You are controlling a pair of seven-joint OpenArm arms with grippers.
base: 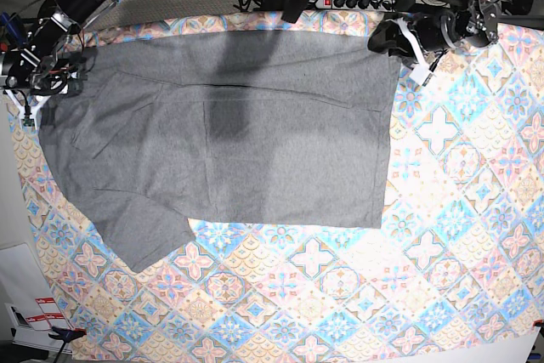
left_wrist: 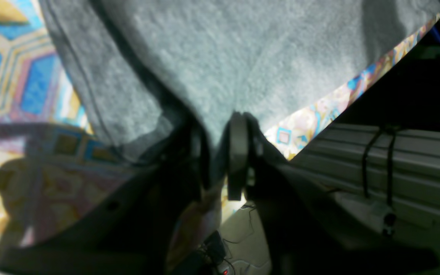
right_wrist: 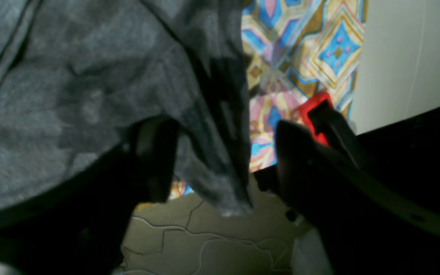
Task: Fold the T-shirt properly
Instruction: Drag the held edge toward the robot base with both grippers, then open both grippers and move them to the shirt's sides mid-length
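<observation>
The heather-grey T-shirt (base: pixel 246 133) lies spread flat across the patterned tablecloth, one sleeve pointing to the front left. At the shirt's far right corner, my left gripper (base: pixel 387 40) is down on the cloth. In the left wrist view its jaws (left_wrist: pixel 218 152) stand close together with the T-shirt (left_wrist: pixel 242 57) edge pinched between them. My right gripper (base: pixel 38 99) is at the shirt's far left edge. In the right wrist view it (right_wrist: pixel 223 160) is wide open, and a loose fold of the T-shirt (right_wrist: pixel 71 76) hangs between the fingers.
The tile-patterned tablecloth (base: pixel 442 235) covers the table. A power strip and cables (base: pixel 357 2) run along the back edge. White sheets (base: pixel 30 295) lie off the table's front left. A ribbed metal rail (left_wrist: pixel 395 160) sits below the table edge near my left gripper.
</observation>
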